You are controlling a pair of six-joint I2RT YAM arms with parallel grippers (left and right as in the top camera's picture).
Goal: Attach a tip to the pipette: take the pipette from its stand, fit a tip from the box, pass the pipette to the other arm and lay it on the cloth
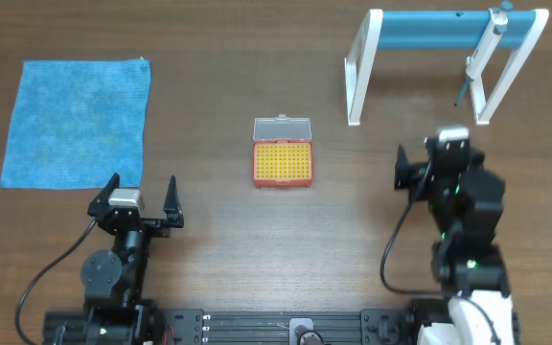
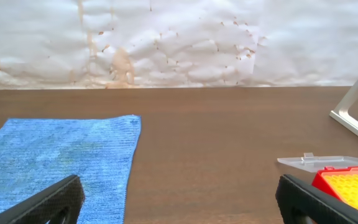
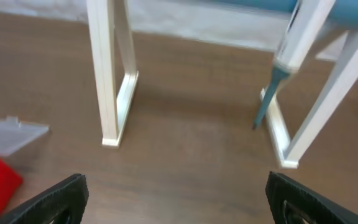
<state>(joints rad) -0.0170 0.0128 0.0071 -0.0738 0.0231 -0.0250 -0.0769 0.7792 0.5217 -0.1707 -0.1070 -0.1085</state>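
The pipette (image 1: 480, 56) hangs on the blue-and-white stand (image 1: 420, 34) at the back right, its grey shaft (image 3: 273, 87) pointing down beside the stand's right leg. A red tip box (image 1: 282, 161) with yellow tips and a clear open lid sits mid-table; its corner (image 2: 350, 183) shows in the left wrist view. The blue cloth (image 1: 77, 125) lies flat at the back left. My left gripper (image 1: 142, 198) stands open near the cloth's front right corner. My right gripper (image 1: 429, 163) is open in front of the stand, holding nothing.
The brown table stretches bare between the cloth and the tip box. A white wall (image 2: 179, 40) rises behind the table's far edge. The stand's left white leg (image 3: 112, 74) is upright ahead of my right gripper.
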